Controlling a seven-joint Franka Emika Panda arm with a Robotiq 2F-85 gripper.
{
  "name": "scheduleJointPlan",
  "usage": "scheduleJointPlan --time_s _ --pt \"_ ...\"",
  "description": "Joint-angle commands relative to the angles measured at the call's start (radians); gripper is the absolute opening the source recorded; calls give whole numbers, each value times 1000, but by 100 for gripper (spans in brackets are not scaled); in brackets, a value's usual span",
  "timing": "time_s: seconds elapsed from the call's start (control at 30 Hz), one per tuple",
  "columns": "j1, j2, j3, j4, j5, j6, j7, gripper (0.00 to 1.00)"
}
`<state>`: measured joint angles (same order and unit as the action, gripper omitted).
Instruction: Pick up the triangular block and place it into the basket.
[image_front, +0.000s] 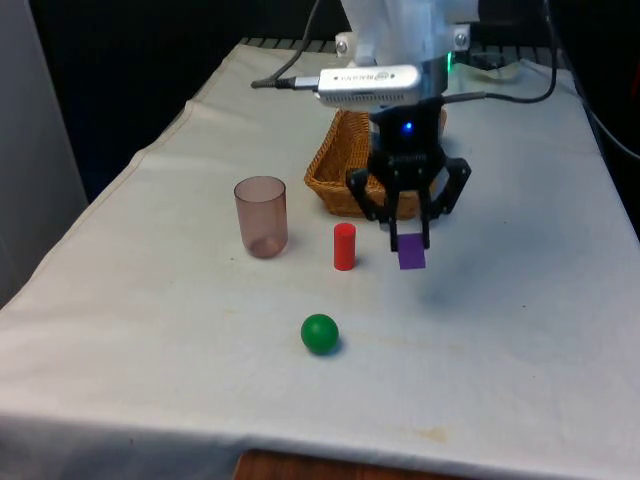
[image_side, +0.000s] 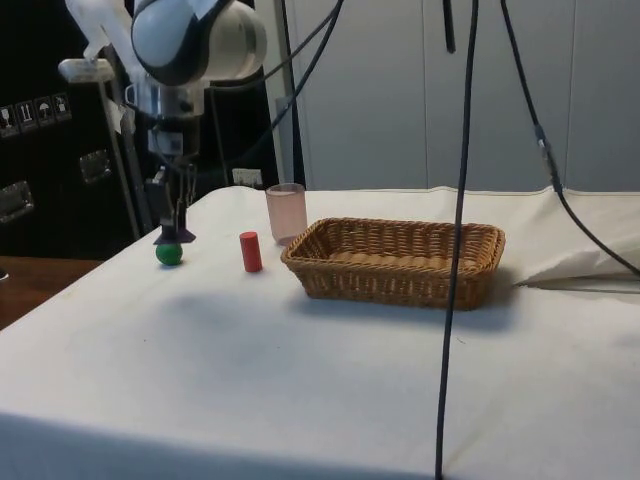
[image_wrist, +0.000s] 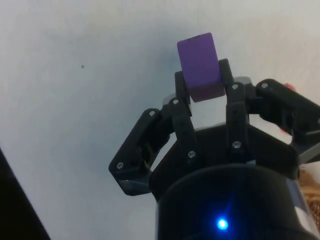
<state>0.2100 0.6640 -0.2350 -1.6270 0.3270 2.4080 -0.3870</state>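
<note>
1. One purple triangular block (image_front: 411, 253) hangs clear of the table (image_front: 520, 330), clamped between the fingers of the pincer (image_front: 410, 238); in the wrist view the block (image_wrist: 200, 66) sits at the very fingertips (image_wrist: 226, 75), most of it sticking out beyond them.
2. Taking the basket (image_front: 330, 185) as landmark: the block is held in front of the basket's near rim, a little toward the front view's right, not yet over the opening.
3. Handling, as a judgement: it looks small, rigid and light, probably painted wood or plastic, so weight is no worry and it will not deform under the squeeze.
4. Smooth, sloped faces are the risk. A wedge can squirt out of a tip grip, so the two flat parallel faces are the place to hold it; whether the fingers sit on those faces cannot be told.
5. Beside the basket's near side stand a red cylinder (image_front: 344, 246) and a pink cup (image_front: 261, 216); a green ball (image_front: 320, 333) lies further forward, all apart from the block.
</note>
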Motion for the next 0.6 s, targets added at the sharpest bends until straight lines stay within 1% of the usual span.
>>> scheduleJointPlan --time_s 0.0,0.13,0.17,0.2,0.23,0.33,0.4,0.43,0.47,0.5,0.57 --pt "7 -27 -6 -25 -8 -5 5 33" --pt "10 -75 -6 -69 -14 -14 6 33" --pt "11 -100 -6 -91 -18 -18 6 33" --pt "5 -89 0 -81 -10 -16 0 33" --pt "11 -111 -6 -102 -20 -19 6 33" --pt "13 -148 -5 -140 -25 -20 5 33" --pt "16 -184 -5 -178 -30 -18 3 33" --pt "16 -184 -5 -178 -30 -18 3 33" --pt "17 -207 -5 -204 -34 -16 2 33" --pt "17 -207 -5 -204 -34 -16 2 33" --pt "19 -231 -5 -231 -41 -14 2 33"
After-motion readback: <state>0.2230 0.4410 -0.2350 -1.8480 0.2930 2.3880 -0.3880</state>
